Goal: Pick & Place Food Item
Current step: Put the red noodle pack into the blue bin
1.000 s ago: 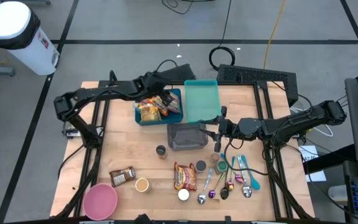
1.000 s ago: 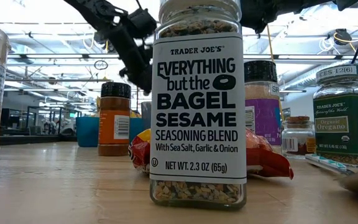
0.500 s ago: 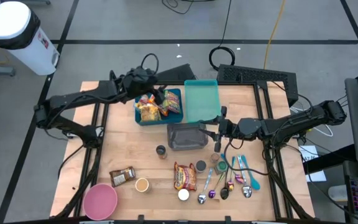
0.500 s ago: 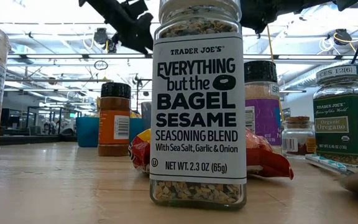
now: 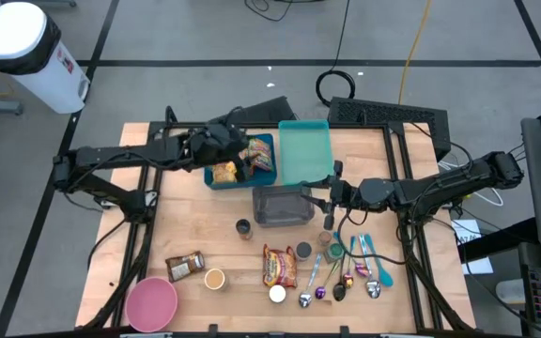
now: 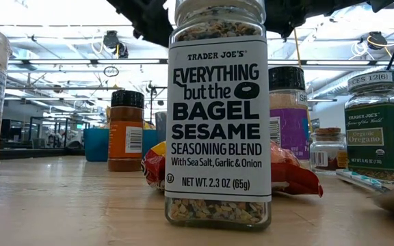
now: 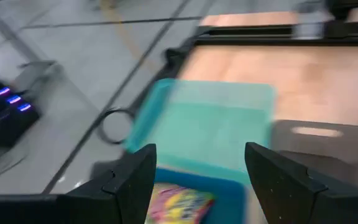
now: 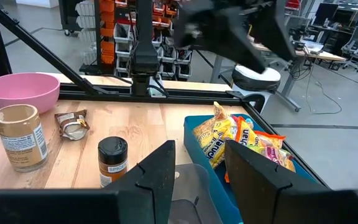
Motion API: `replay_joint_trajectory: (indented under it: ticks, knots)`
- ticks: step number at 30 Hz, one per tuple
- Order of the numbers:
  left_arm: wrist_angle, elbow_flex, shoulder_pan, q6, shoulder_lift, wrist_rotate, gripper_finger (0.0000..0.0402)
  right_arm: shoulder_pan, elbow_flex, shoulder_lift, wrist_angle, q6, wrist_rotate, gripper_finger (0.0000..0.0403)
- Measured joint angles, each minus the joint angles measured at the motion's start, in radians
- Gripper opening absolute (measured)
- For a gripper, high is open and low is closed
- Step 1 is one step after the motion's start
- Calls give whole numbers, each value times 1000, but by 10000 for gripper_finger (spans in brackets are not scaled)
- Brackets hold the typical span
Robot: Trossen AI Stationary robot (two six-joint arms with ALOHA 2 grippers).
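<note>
Pink bowl (image 8: 21,91), seemingly right-wrist-only closeup

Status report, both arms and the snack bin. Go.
Left gripper open, empty, over blue bin of snack bags. Right gripper open, empty, beside grey container. Nothing blocking the bin.

Pink bowl (image 5: 151,302), spoons (image 5: 346,277), seasoning jar (image 6: 218,116)

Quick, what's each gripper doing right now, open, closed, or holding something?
Left gripper: open, empty, over the blue bin of snack packs.
Right gripper: open, empty, at the grey container.
</note>
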Motion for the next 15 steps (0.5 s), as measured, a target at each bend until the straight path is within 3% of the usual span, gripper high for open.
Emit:
replay_joint_trajectory:
  ticks: [15]
  knots:
    - [-56,0,-285,-56,11,299,262,0,0,0,5,-7,-3,131]
